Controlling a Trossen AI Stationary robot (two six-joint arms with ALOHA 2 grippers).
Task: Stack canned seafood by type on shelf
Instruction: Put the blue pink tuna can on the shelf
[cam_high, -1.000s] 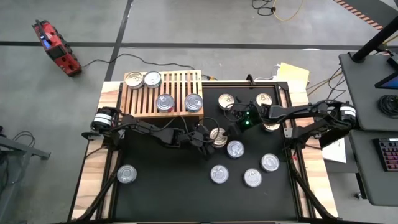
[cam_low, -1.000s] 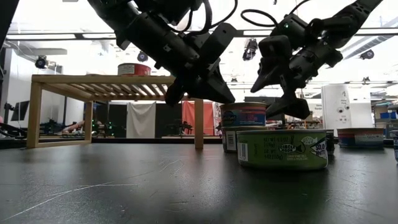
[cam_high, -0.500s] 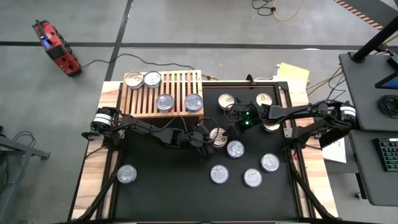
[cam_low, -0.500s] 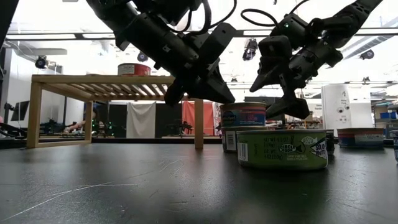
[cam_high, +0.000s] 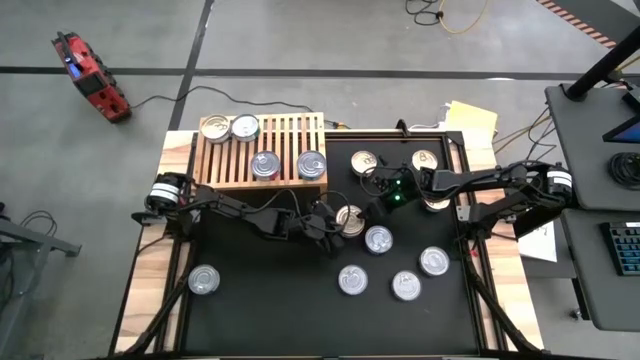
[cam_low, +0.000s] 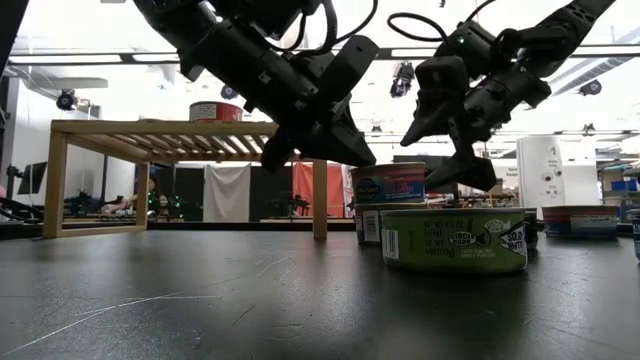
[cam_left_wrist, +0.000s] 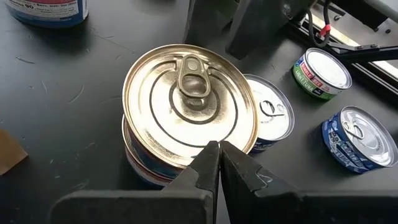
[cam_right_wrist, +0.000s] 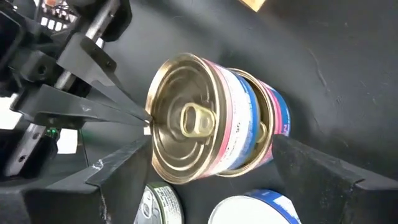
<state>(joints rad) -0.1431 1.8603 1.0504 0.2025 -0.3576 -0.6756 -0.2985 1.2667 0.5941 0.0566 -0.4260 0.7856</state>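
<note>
From above, four tins (cam_high: 265, 165) sit on the slatted shelf (cam_high: 262, 150). Level view: a green-labelled tin (cam_low: 455, 240) stands nearest. Left wrist: the left gripper (cam_left_wrist: 216, 163), fingers pressed together, touches a gold-lidded can (cam_left_wrist: 189, 102) stacked on another. Right wrist: the right gripper (cam_right_wrist: 211, 155) straddles that can, fingers spread.

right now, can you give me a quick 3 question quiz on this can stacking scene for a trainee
1. True or false: the left claw is shut, its tips at the rim of the gold-lidded can.
2. How many cans sit on top of the shelf in the high view? A) two B) four C) six
3. Fill in: the gold-lidded can rests on top of another ____, with the right claw standing open on either side of the pair.

Key: 1 true; 2 B; 3 can
</note>
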